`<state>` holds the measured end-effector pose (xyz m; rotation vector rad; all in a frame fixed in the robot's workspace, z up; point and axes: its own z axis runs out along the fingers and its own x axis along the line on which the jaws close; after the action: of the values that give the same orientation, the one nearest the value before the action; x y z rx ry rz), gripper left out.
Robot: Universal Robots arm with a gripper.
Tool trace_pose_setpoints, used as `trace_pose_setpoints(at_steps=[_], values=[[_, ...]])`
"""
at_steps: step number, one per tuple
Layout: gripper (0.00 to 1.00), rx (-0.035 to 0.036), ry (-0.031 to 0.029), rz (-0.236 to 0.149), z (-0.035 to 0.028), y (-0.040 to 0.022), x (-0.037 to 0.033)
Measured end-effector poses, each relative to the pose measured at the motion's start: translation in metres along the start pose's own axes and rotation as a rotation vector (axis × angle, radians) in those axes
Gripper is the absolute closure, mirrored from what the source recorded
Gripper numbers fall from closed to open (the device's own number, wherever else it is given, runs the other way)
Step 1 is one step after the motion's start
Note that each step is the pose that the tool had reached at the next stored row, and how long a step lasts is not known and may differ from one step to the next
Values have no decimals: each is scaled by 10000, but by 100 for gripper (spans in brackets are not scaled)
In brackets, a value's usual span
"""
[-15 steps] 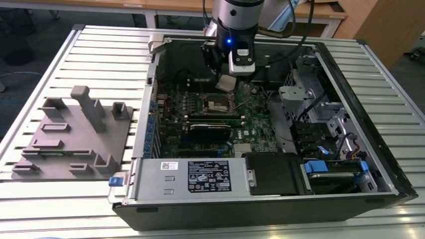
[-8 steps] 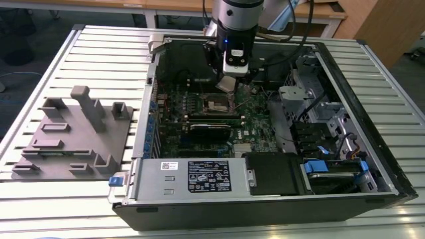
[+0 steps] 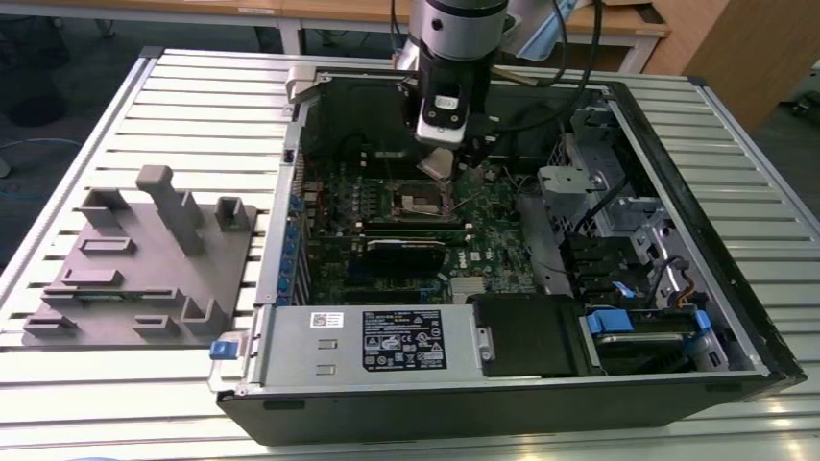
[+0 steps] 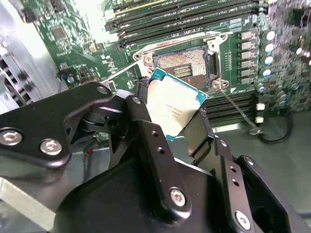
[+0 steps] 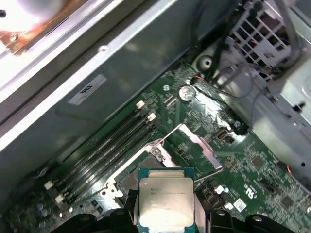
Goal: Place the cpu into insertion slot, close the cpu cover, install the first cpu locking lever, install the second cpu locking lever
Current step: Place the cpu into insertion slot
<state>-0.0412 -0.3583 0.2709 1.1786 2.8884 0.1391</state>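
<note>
At the exterior view's left lies one grey moulded fixture (image 3: 141, 274) with upright posts and shallow pockets. To its right sits one open computer case (image 3: 756, 317) lying on its side. Its near edge carries one silver power supply box (image 3: 372, 341) and one black box (image 3: 532, 331) beside it. The green motherboard (image 3: 494, 250) fills the middle of the case, and the single insertion slot (image 3: 421, 202) lies on it, its tan contact field uncovered.

One arm (image 3: 455, 38) reaches down over the board. Its gripper (image 4: 175, 104) has two black fingers (image 4: 146, 126), closed on opposite edges of the one cpu (image 4: 177, 99). The chip is held tilted just above the slot (image 4: 182, 65) and is not seated in it. In the first wrist view the cpu (image 5: 165, 199) shows its silver top, and the cpu cover (image 5: 201, 148) stands lifted off the socket. One thin wire lever (image 4: 238, 114) juts out beside the slot, and one round coin battery (image 5: 186, 92) sits further along the board.

Everything rests on a slatted metal table (image 3: 192, 106). Behind it are wooden desks (image 3: 359, 12), and a dark floor (image 3: 77, 58) shows at the left.
</note>
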Motion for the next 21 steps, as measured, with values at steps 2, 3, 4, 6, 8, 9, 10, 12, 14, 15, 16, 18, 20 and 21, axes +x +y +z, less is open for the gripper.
trace_pose_setpoints(at_steps=[2, 3, 4, 6, 8, 9, 10, 12, 14, 15, 16, 18, 20, 21], values=[[46, -6, -33, 375, 6, 0, 0], [46, -9, -50, 554, 9, -1, 0], [46, -10, -65, 721, 9, -1, 0], [46, -11, -70, 780, 9, -1, -1], [46, -13, -70, 784, 10, -1, 0], [46, -13, -70, 784, 10, -1, 0], [46, -13, -71, 788, 10, -1, 0], [46, -18, -87, 974, 12, -1, 0], [46, -21, -119, 1325, 14, -1, 0], [46, -24, -136, 1521, 16, -1, 0], [46, -27, -153, 1701, 18, -1, 0], [46, -33, -185, 2058, 21, -2, 0], [46, -39, -217, 2417, 25, -2, 0], [46, -42, -233, 2594, 27, -2, 0]])
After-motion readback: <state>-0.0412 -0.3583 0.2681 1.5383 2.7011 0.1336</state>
